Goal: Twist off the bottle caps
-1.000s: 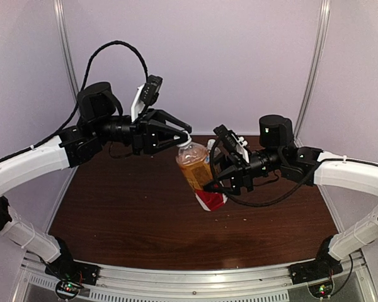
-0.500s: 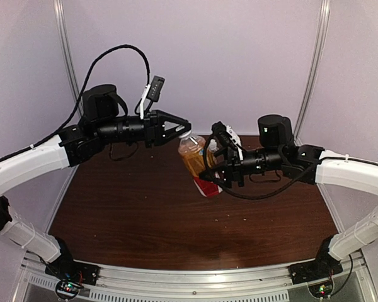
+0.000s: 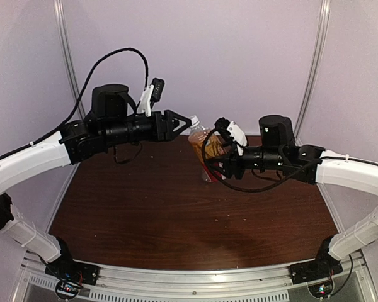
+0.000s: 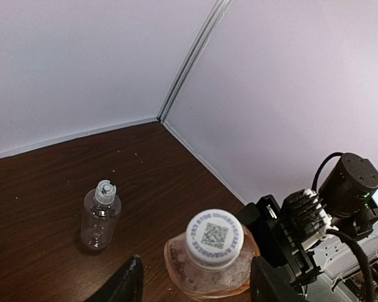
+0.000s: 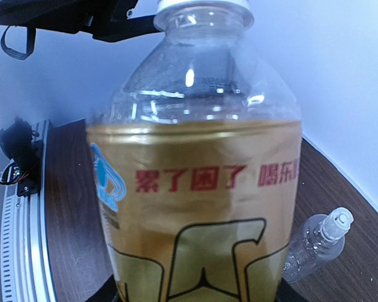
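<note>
— Well, how does the left gripper [image 4: 196, 282] stand?
— Its jaws are parted, with one black finger [image 4: 129, 283] on each side of the whitish cap [image 4: 214, 231]. A gap shows on both sides, so it has hold of nothing. Seen from above, it reaches in level, with its tips at the cap.
— And the right gripper [image 3: 217, 162]?
— It is closed on the lower body of the amber bottle [image 3: 203, 141] and holds it off the table [image 3: 145, 207]. The bottle is tilted, its neck leaning toward the left arm. In the right wrist view the gold label with red characters fills the middle, and the fingers barely show.
— Is the cap on?
— Yes, it is seated on the neck, with a printed square code on top.
— And the other bottle?
— The clear bottle [image 4: 99, 220] stands on the brown table near the middle of the back edge, well apart from both grippers. The second cap [image 4: 105, 189] is on it.
</note>
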